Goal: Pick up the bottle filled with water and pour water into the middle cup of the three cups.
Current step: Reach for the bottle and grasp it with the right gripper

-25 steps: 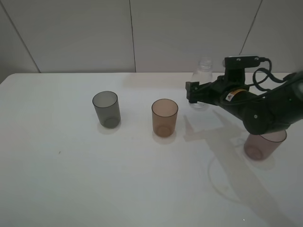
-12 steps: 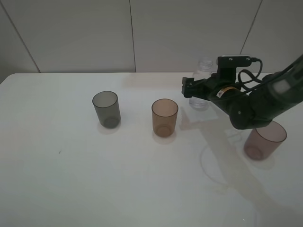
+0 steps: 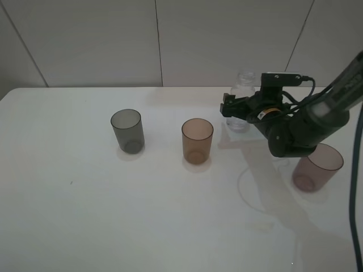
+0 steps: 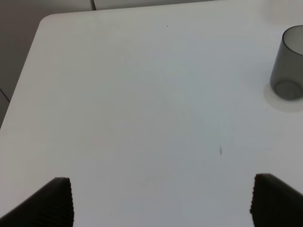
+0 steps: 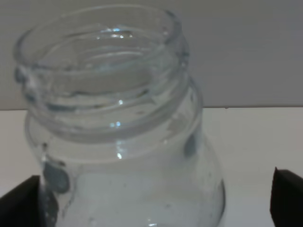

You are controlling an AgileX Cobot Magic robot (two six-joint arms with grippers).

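Note:
The clear uncapped bottle (image 3: 243,84) stands at the back of the table, right of centre, and fills the right wrist view (image 5: 118,142). My right gripper (image 3: 235,110) is open, with a finger on each side of the bottle's lower body; the fingertips (image 5: 19,201) show at the frame's lower corners, with a gap on one side. The amber-brown middle cup (image 3: 197,140) stands upright to the left of the bottle. The smoky grey cup (image 3: 127,130) is further left and the mauve-pink cup (image 3: 316,167) at the right. My left gripper (image 4: 161,201) is open and empty over bare table.
The white table (image 3: 85,215) ends at a pale panelled wall (image 3: 85,39) just behind the bottle. The grey cup (image 4: 289,64) shows at the edge of the left wrist view. The right arm and its cable (image 3: 317,113) hang over the pink cup's back side.
My right gripper has moved back and toward the bottle, from in front of it to around its lower body. The arm still covers part of the pink cup. The cups have not moved.

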